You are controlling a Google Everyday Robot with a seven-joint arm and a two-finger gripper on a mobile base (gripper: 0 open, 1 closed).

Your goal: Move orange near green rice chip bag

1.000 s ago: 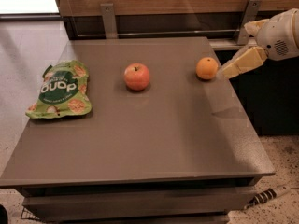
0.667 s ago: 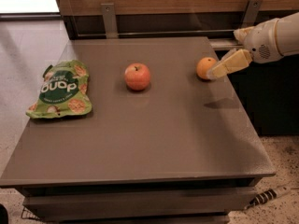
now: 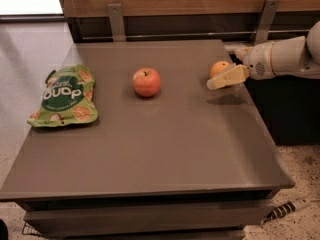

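Everyday Robot's gripper (image 3: 228, 77) hangs low over the tabletop well to the right of the apple (image 3: 146, 81), at the end of a white arm (image 3: 290, 57) that reaches in from the right of frame. The orange (image 3: 218, 67) sits right of the apple & a little farther back, just behind the gripper, which covers its lower right part. The claw is wide open, not closed on the fruit; whether they touch: cannot tell. The green rice chip bag (image 3: 64, 95) lies flat well to the left of the apple, a bit nearer the front edge, approx. as far from it as the orange is on the opp. side. All three rest on a grey-brown table (image 3: 165, 149); two metal brackets (image 3: 116, 21) stand behind the apple against a wood panel.
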